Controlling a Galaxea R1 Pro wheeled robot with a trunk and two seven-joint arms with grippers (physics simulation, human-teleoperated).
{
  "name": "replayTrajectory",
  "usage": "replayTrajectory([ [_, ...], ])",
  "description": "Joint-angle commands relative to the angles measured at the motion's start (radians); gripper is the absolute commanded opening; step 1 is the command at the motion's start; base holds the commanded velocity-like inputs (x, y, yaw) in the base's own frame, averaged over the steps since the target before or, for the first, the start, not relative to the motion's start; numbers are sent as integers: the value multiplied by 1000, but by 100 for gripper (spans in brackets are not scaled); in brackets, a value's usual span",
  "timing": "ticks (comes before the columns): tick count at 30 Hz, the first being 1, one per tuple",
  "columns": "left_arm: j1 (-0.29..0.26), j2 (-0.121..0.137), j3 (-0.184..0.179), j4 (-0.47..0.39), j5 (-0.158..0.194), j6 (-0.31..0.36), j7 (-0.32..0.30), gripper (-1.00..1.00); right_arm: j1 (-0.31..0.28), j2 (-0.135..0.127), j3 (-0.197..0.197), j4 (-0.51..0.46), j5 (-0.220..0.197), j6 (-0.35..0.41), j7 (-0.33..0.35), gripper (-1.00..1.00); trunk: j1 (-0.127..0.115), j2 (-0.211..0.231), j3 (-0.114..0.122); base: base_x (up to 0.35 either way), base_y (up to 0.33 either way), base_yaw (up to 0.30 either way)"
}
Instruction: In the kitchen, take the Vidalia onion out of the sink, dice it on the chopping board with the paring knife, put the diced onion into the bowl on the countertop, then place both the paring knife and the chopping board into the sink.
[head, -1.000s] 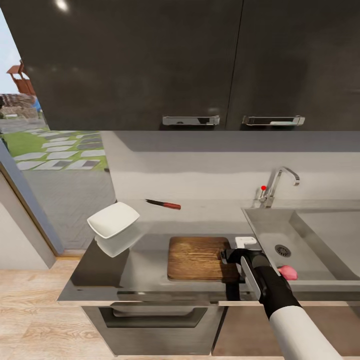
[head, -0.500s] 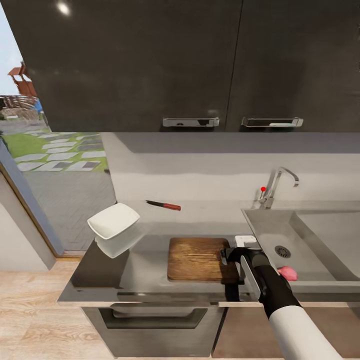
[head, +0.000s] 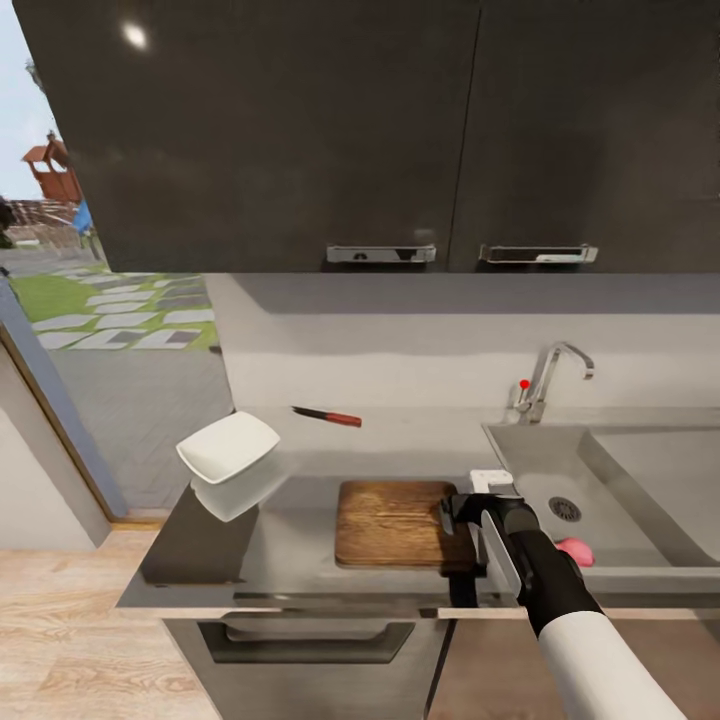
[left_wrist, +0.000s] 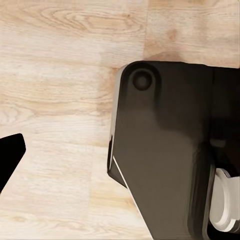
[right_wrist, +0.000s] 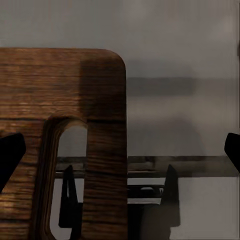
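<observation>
Dark upper cabinets (head: 300, 130) fill the top of the head view, grey wall below them. The countertop (head: 300, 560) runs across the lower half of the frame, with the sink (head: 620, 470) recessed at lower right and its chrome tap (head: 553, 375) behind it at right of centre. The chopping board (head: 392, 522) lies flat at lower centre, long axis running left to right in frame, slot end toward the sink. The bowl (head: 229, 443) sits at the left end of the counter; the paring knife (head: 327, 415) lies near the back wall, above the board in frame, red handle pointing right, well apart from both. A pink lump, probably the Vidalia onion (head: 573, 549), rests in the sink near its front rim, just right of the right arm; most of it is hidden, so the identification is a guess. The right gripper (head: 458, 512) hovers over the board's slot end with fingers spread and nothing between them; in the right wrist view the board's handle slot (right_wrist: 65, 175) sits between the two dark fingertips (right_wrist: 10, 155). The left gripper faces wooden floor (left_wrist: 60, 75) in its wrist view; spread or closed cannot be told. The onion lies to the right of the right gripper, so that arm is clearly the nearer; reaching it means swinging right, off the board and down into the basin.
</observation>
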Motion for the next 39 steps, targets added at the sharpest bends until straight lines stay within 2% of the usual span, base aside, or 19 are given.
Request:
replayTrajectory([
  [1,0,0,1,-1,1,-1,0,100,-1,0,2,-1,-4,5,-5,100,1,-2,0,0,0,0],
  [12,1,-1,1,-1,1,-1,0,100,-1,0,2,-15,-3,4,-5,100,1,-2,17,-52,0,0],
  [27,0,-1,1,-1,1,0,0,100,-1,-1,2,-19,-4,3,-5,100,1,-2,41,-197,-14,0],
  [39,1,-1,1,-1,1,0,0,100,-1,-2,2,-18,-3,-3,-5,100,1,-2,54,-242,-147,0],
])
